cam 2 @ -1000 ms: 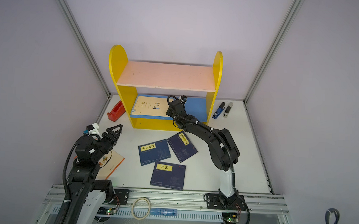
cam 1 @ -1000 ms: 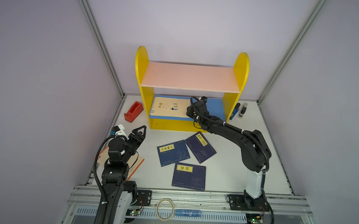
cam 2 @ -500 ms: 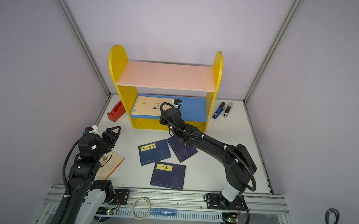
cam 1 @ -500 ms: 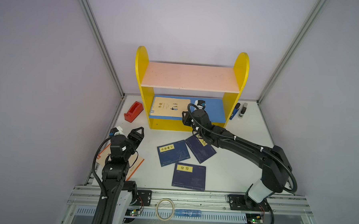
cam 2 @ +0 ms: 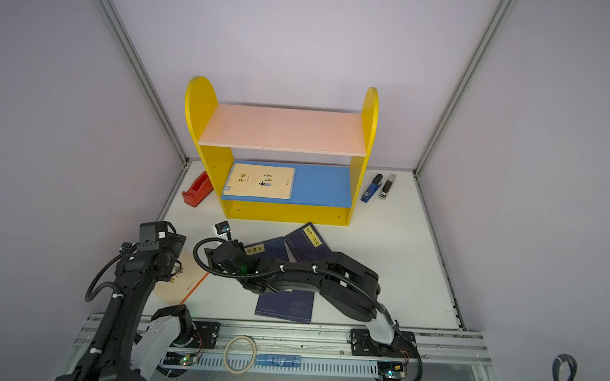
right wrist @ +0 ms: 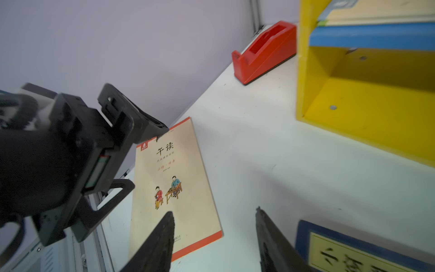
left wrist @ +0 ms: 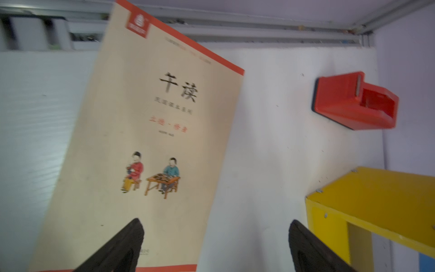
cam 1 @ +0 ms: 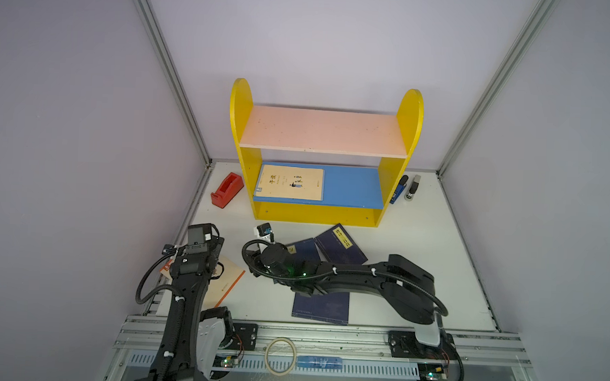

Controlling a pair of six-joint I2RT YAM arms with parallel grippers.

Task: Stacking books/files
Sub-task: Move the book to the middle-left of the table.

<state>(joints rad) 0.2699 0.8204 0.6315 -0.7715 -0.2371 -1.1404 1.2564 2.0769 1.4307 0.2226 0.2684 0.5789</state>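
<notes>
A cream paperback [left wrist: 146, 141] with a matt paper cover and orange-red edging lies on the white counter [left wrist: 270, 153], whose dull surface shows faint ribbing. The red tape dispenser [left wrist: 353, 101] is smooth moulded plastic with a soft sheen. The shelf unit [cam 1: 248, 167] looks like painted board: smooth yellow sides with a slight sheen, a blue lower board [cam 1: 353, 186] and a pale pink upper board [cam 1: 324, 130] flecked with small specks. Navy paperbacks [cam 1: 340, 246] have matt covers with yellow labels. The left gripper [left wrist: 214, 220] is matt black plastic. The frame rails [cam 1: 325, 332] are bare, dull metal.
</notes>
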